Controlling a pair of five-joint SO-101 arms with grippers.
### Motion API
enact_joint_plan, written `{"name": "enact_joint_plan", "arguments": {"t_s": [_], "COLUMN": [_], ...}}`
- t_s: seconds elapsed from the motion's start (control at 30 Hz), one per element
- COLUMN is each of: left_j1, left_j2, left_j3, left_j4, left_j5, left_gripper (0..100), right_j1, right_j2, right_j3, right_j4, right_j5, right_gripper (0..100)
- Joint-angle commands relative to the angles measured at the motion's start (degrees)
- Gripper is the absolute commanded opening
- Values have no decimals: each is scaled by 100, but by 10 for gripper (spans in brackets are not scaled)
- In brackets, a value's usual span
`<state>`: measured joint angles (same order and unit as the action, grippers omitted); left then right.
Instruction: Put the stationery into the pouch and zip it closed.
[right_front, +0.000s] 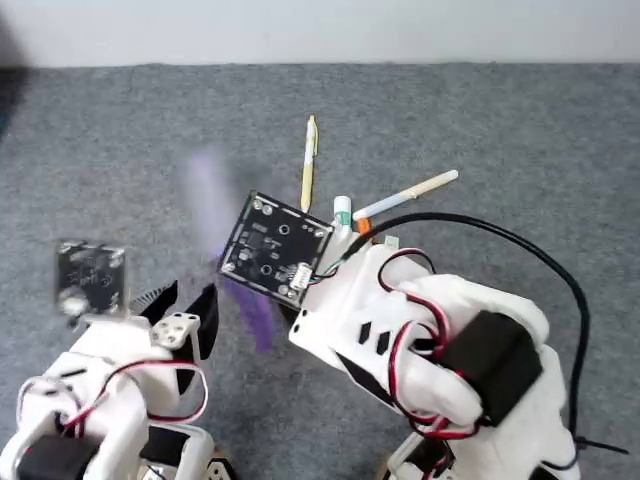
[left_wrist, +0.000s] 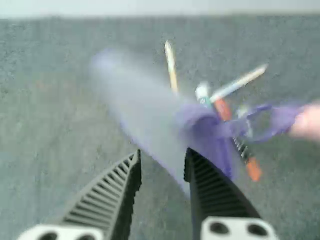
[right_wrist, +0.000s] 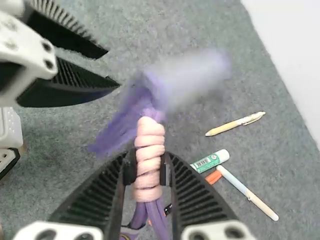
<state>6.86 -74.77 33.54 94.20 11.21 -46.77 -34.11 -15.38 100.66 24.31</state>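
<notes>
The right gripper (right_wrist: 147, 161) is clenched on the pink pull (right_wrist: 148, 150) of the purple pouch (right_front: 252, 310), which is at eight o'clock from the pens (right_front: 309, 160). The left gripper (left_wrist: 163, 155) is released beside the pouch. It should pinch the mouth edge firmly and hold the pouch open before loading.

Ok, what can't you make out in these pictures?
Every view: pouch blurred, zip's state unclear.
High view: orange pen mostly behind the right arm.
Right wrist view: glue stick print too small.
Same view: where the pink cord in the right gripper joins the pouch is blurred.
</notes>
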Motion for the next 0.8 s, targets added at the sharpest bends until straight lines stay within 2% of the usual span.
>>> {"name": "enact_joint_plan", "arguments": {"t_s": [0.0,0.27,0.67,0.77], "left_j1": [-44,-44,9,176], "left_j2": [-9,-9,-9,-9], "left_j3": [-119,-611,-673,-945], "left_j4": [97,211,237,431], "left_j5": [-79,-79,-79,-229], "left_gripper": [133,135,135,136], "right_j1": [48,-453,-505,-541], "right_j2": [-171,-189,-110,-180], "right_j3": [-246,343,554,1116], "right_j4": [224,198,40,40], "right_j5": [18,0,-9,-413], "right_gripper": [8,8,8,8]}}
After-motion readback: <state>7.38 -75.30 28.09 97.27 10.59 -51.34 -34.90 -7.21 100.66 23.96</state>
